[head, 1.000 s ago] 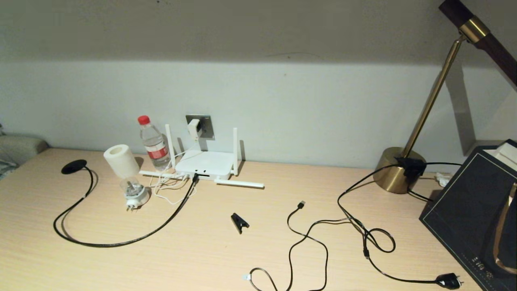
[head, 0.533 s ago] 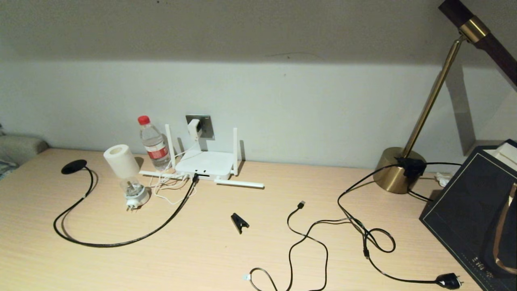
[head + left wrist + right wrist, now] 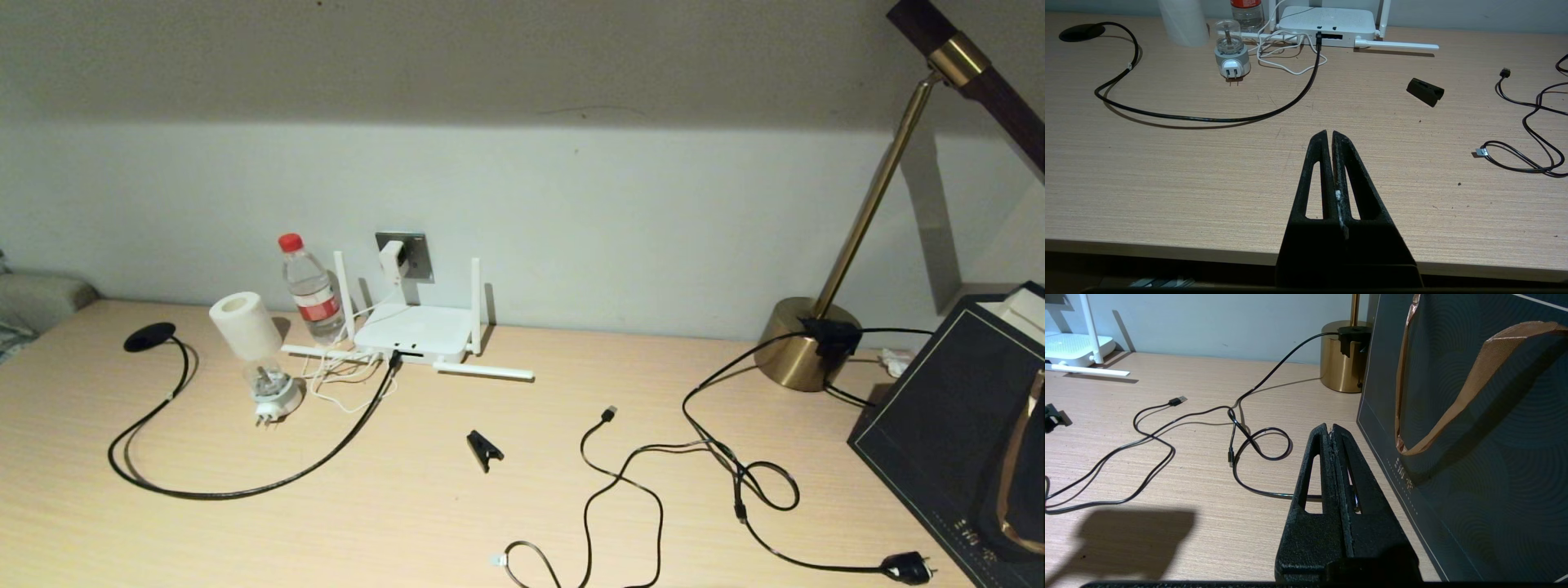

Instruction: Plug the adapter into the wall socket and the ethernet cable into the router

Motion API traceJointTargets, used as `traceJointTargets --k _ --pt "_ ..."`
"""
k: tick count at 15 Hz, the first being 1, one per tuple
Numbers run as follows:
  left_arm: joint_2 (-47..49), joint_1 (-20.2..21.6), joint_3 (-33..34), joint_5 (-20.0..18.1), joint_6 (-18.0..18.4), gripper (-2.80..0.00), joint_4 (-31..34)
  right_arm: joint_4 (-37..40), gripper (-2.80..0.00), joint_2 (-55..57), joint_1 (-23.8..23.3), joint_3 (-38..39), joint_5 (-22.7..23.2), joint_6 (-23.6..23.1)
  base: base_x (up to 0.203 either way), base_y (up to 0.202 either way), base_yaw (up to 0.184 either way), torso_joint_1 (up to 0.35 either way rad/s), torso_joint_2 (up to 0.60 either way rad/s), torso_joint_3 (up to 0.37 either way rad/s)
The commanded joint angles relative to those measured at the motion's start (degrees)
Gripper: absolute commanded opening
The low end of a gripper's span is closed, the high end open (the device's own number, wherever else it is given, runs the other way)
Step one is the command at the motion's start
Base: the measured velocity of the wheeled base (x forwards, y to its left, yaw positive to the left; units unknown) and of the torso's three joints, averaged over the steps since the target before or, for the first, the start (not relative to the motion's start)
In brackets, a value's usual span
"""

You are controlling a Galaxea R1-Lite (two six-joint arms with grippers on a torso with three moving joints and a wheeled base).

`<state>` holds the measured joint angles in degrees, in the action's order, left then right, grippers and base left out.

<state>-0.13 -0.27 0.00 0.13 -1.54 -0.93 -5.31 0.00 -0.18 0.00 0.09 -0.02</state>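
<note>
head: high, faces wall | wrists: low, near desk [image 3: 457, 523] | shared: router [image 3: 416, 331]

The adapter [image 3: 393, 259] covers part of the wall socket [image 3: 412, 254], hiding its pin holes. The lamp [image 3: 939, 57] head runs off the head view's edge, as does the dark bag [image 3: 947, 425]. Neither arm shows there.

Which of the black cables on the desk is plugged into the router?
The ethernet cable, the thick one curving from the left into the router. The thinner USB cable lies loose.
</note>
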Motion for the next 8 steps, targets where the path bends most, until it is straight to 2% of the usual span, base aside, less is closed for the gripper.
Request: traceJointTargets --k 1,8 --pt "0.0 0.0 0.3 0.0 0.0 -2.8 0.0 -0.1 -2.8 0.1 -0.1 2.0 0.0 0.4 0.0 0.0 0.0 0.0 0.0 0.0" --pt "0.0 0.0 0.3 0.0 0.0 -2.8 0.0 -0.1 -2.8 0.1 -0.1 2.0 0.0 0.2 0.0 0.0 0.0 0.0 0.0 0.0"
